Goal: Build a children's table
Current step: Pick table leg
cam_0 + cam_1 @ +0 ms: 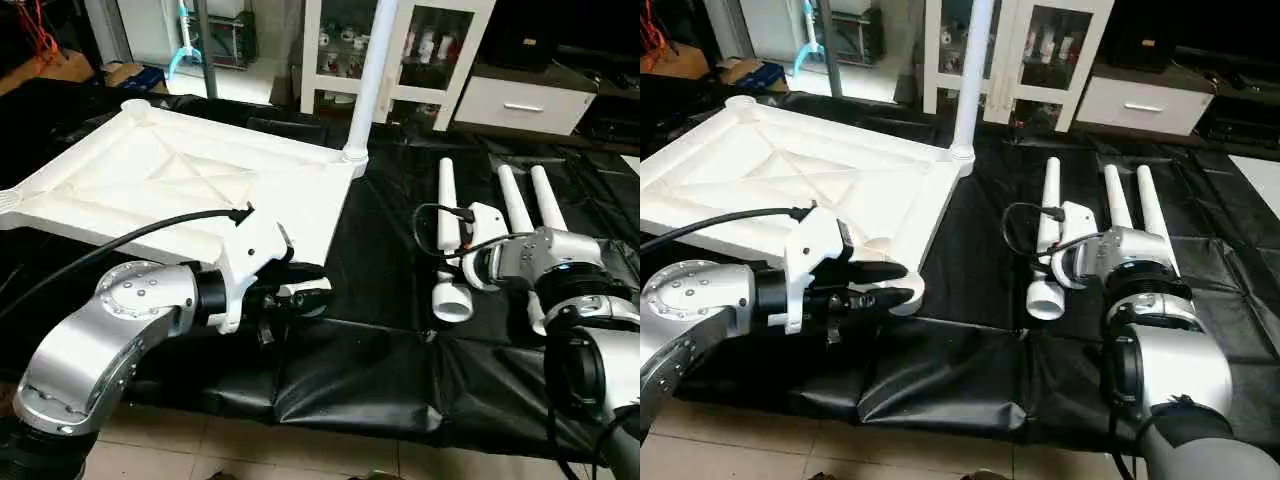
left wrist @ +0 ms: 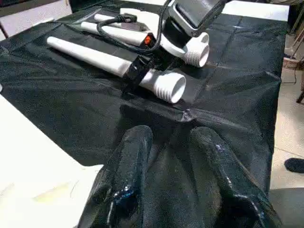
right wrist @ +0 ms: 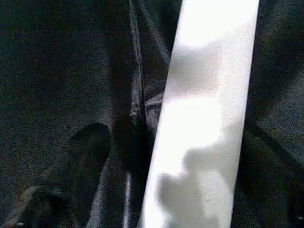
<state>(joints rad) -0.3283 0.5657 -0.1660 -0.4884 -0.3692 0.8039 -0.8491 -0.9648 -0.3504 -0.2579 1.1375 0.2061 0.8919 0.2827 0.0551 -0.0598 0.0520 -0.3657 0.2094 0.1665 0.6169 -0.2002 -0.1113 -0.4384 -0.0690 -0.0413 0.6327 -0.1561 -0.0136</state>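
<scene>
Left hand [image 1: 902, 283] at tabletop [image 1: 180, 180] near edge

Support: a black sheet [image 1: 380, 330], wrinkled and creased, spread over a work table.
Near edge: bare pale floor tiles [image 1: 300, 450] show beyond the sheet.
Left on sheet: white square table top [image 1: 180, 180], ribbed underside up, with one white leg [image 1: 372, 75] standing upright in its far right corner socket.
Right on sheet: three loose white legs [image 1: 447, 240] lying side by side, wide open ends toward the near side, narrow ends pointing far.
Between: a bare strip of sheet separates the top from the loose legs.
</scene>
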